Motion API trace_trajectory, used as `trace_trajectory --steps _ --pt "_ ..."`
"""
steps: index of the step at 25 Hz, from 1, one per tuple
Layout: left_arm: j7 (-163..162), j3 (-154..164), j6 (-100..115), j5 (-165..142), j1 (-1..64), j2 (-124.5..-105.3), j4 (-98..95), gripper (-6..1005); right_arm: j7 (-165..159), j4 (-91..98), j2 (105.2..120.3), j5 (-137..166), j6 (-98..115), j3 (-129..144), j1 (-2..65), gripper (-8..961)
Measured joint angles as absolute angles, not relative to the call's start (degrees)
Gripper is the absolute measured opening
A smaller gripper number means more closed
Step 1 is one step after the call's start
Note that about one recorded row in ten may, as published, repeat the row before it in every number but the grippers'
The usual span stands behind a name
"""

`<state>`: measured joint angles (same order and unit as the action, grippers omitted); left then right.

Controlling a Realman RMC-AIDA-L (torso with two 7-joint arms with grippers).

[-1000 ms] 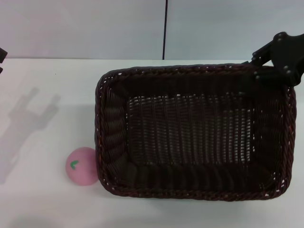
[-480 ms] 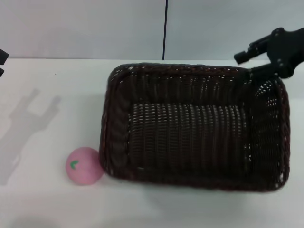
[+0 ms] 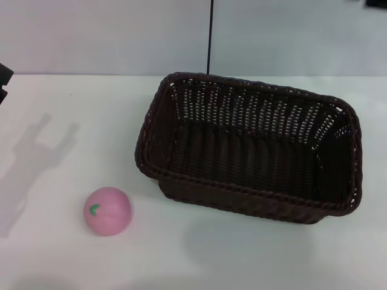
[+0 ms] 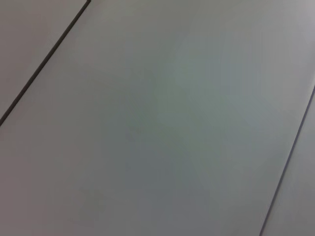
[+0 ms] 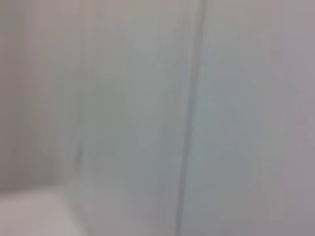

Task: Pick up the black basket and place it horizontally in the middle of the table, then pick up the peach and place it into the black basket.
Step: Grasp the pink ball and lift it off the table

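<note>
Head view has the basket (image 3: 248,154) sitting on the desk (image 3: 60,254), peach (image 3: 107,211) near its left corner. Left end effector (image 3: 3,81) barely pokes in at the edge, can't tell its grip; right one's just showing at the top right corner.

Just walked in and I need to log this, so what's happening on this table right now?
Nothing is being held at this moment. The black basket sits on the white table, right of centre, set at a slight angle. The peach lies on the table to the basket's left and nearer the robot, apart from it and not yet inside. Only the tip of the left gripper shows at the side, and a blurred bit of the right one at the top right corner.
</note>
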<state>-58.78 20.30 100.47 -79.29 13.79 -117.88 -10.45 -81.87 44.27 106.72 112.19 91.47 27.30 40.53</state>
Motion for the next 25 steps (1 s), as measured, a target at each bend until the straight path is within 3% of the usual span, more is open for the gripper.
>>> trace_trajectory --steps 2,8,11,15,25 --pt "-58.8 20.3 100.5 -79.3 13.8 -117.88 -10.5 788 -78.9 42.8 107.36 103.9 91.2 26.4 37.0 505" --pt "-58.9 22.8 101.9 -85.3 13.7 -116.82 -14.0 788 -71.9 37.1 112.40 81.0 90.8 26.1 25.7 505" --pt "-59.3 23.3 102.2 -92.5 13.4 -116.57 -17.9 788 -70.2 32.3 113.89 73.1 92.1 26.1 21.8 506" --pt "-59.1 23.2 99.8 -100.5 12.8 -116.48 -20.6 788 -68.5 27.1 114.77 68.4 93.7 24.8 18.8 506" --pt "-58.7 23.3 94.1 -109.5 12.3 -116.45 -21.6 787 -67.4 21.5 115.31 67.9 93.9 20.5 17.7 506"
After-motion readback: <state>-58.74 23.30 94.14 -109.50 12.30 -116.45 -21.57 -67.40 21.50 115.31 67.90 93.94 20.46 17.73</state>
